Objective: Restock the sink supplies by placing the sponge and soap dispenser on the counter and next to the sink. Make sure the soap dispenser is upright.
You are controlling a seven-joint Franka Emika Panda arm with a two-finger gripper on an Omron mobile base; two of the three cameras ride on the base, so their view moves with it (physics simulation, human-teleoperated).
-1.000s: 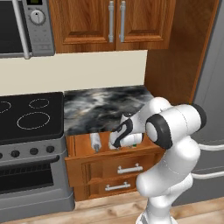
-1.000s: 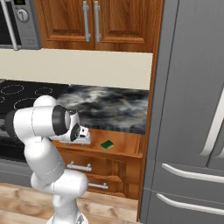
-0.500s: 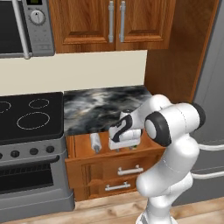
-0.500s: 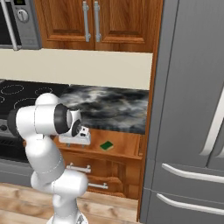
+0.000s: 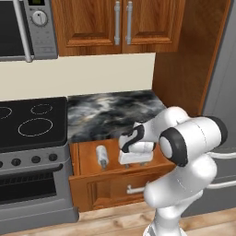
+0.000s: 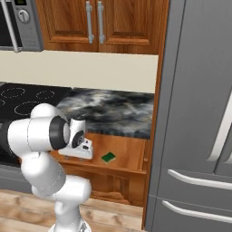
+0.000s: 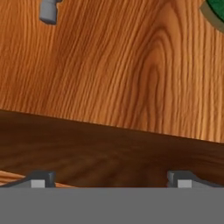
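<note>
The soap dispenser [image 5: 101,156] lies on its side in the open wooden drawer [image 5: 85,162] under the counter [image 5: 110,115]. Its grey nozzle end [image 7: 48,11] shows at the top left of the hand view. The green sponge [image 6: 108,157] lies flat on the drawer floor toward the right side, and its corner [image 7: 216,11] shows in the hand view. My gripper [image 5: 133,159] points down into the drawer between the two, open wide, with nothing between its fingertips [image 7: 41,178]. The sink is out of view.
A black stove [image 5: 27,122] adjoins the counter on the left, with a microwave [image 5: 27,27] above it. A tall grey fridge [image 6: 199,113] and a wooden side panel [image 5: 184,60] close off the right. Wall cabinets [image 5: 120,23] hang over the counter.
My hand has pulled the drawer further open. The jaws have spread a little wider. Dispenser and sponge have come forward with the drawer.
</note>
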